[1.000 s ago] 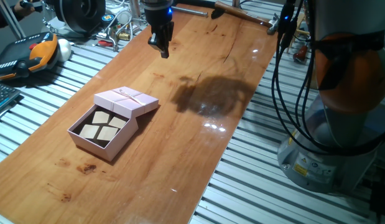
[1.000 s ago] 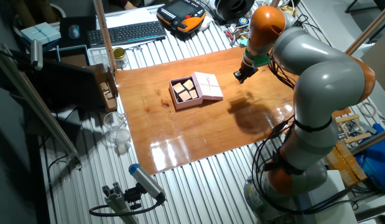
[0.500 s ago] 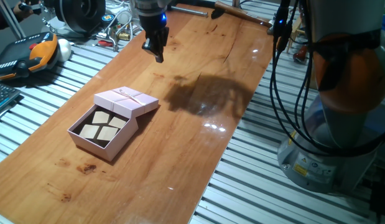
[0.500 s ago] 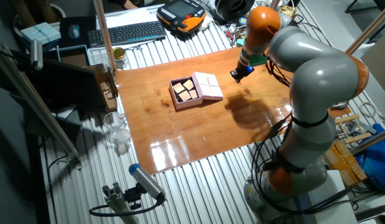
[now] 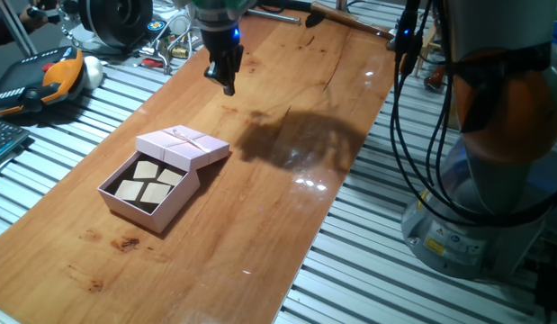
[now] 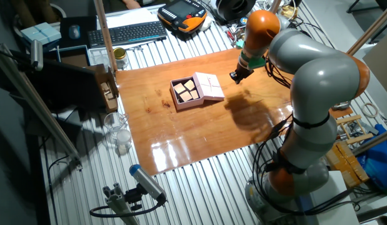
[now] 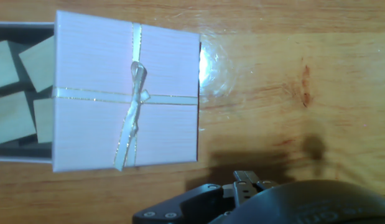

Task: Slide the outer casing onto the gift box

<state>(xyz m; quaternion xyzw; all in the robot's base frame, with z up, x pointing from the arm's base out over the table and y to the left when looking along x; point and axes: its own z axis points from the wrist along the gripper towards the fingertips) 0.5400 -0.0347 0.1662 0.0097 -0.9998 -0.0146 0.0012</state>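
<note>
The outer casing (image 5: 184,147), a flat pale pink lid with a thin crossed ribbon and small bow, lies partly over one end of the gift box (image 5: 175,207). The gift box is a pale pink tray with tan square pieces showing in its uncovered part. Both also show in the other fixed view, the casing (image 6: 210,86) beside the open part of the box (image 6: 179,103). In the hand view the casing (image 7: 92,93) fills the upper left and the box rim (image 7: 21,158) sticks out to its left. My gripper (image 5: 227,83) hangs above the table beyond the casing, apart from it, fingers together and empty; it also shows in the other fixed view (image 6: 234,76).
The wooden tabletop (image 5: 287,207) lies on a slatted metal bench. Tools, cables and an orange-black pendant (image 5: 44,76) sit beyond the far left edge. The robot base (image 5: 494,180) and its cables stand at the right. A keyboard (image 6: 127,32) and glass jars (image 6: 118,134) lie off the board.
My gripper has moved a little to the left over the far part of the table, toward the casing's side. The casing and box have not moved.
</note>
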